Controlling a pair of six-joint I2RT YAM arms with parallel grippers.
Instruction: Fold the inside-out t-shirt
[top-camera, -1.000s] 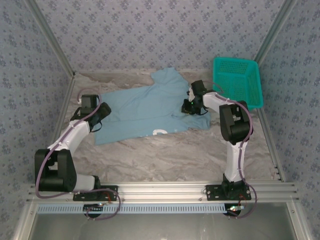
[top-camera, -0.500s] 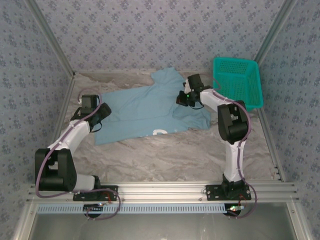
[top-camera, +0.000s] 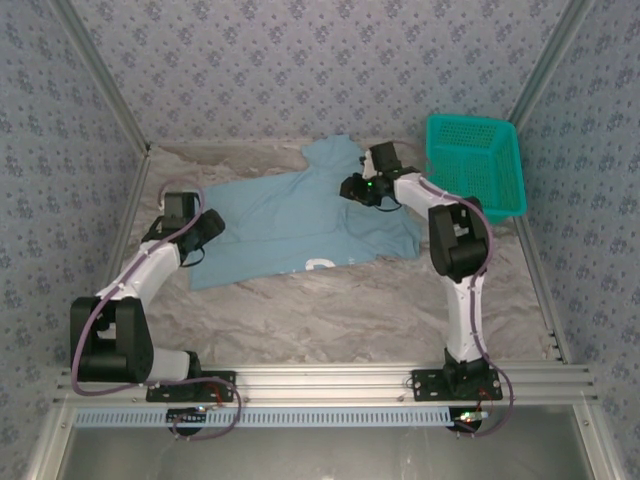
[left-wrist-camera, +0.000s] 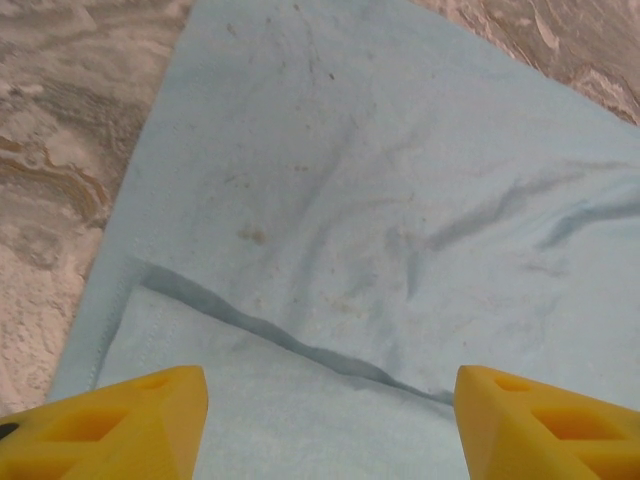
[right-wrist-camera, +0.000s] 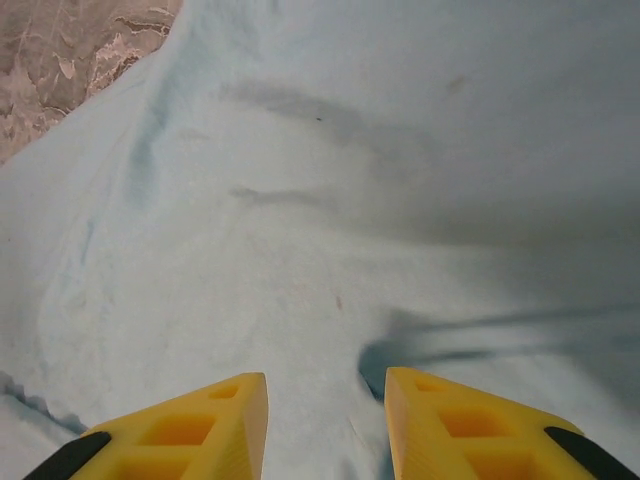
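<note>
From the top view, both pincers' fingertips are just dark blobs, so jaw gap and cloth contact can't be read there; the wrist cams are better, but they cut the fingers off at the bottom edge. I can't pick out a neck tag anywhere. The t-shirt (top-camera: 300, 220) is light blue and lies spread mostly flat on the far half of the marbled table (top-camera: 330, 320), between the two arms, with one sleeve pointing at the back wall and a faint whitish print (top-camera: 318, 264) by the near edge. The left pincer (top-camera: 205, 228) sits at the shirt's left edge and covers a bit of it. On its wrist cam the yellow fingers (left-wrist-camera: 120, 420) are spread wide with nothing between them, with a folded-over edge running as a dark crease across the cloth just ahead. The right pincer (top-camera: 352, 188) is over the far-right part of the shirt, near that back sleeve. Its fingers (right-wrist-camera: 200, 425) are roughly half apart, with bare cloth visible in the gap and a small pucker just ahead of the right-hand finger. It doesn't look to be pinching anything, though I can't tell whether the tips touch the fabric. A teal mesh basket (top-camera: 480, 165) is in the far right corner, beside the right arm and off the shirt.
</note>
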